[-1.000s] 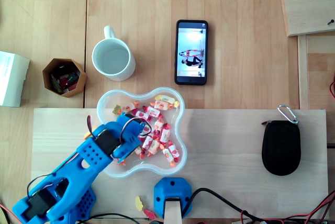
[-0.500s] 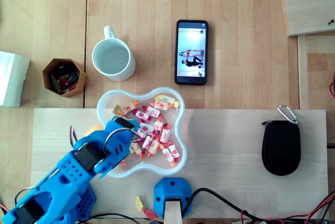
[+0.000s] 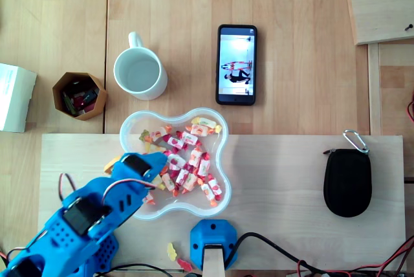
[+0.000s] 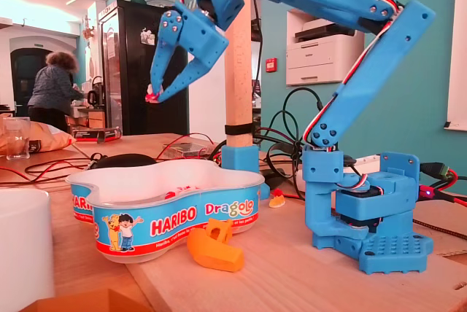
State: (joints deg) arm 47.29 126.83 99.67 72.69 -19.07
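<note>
Holding: gripper (image 4: 154,96) pinches a candy (image 4: 151,95) above the tub (image 4: 169,211)
Tip: firm squeeze, no jerks, the bite looks tiny

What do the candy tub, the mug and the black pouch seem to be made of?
Tub: thin plastic, glossy; translucent rim, printed wall.
Mug: probably glazed ceramic; smooth white, thick rim.
Pouch: likely matte black fabric over a stiff shell; zip seam around it.

Overhead view: bright, even light, sharp all over; the mug (image 3: 138,74) and pouch (image 3: 347,182) cast only faint, soft shadows. Fixed view: the end effector (image 4: 155,95) and its candy (image 4: 151,96) are crisp, the far ceiling (image 4: 29,13) is blown out, the background soft, the near mug blurred.
</note>
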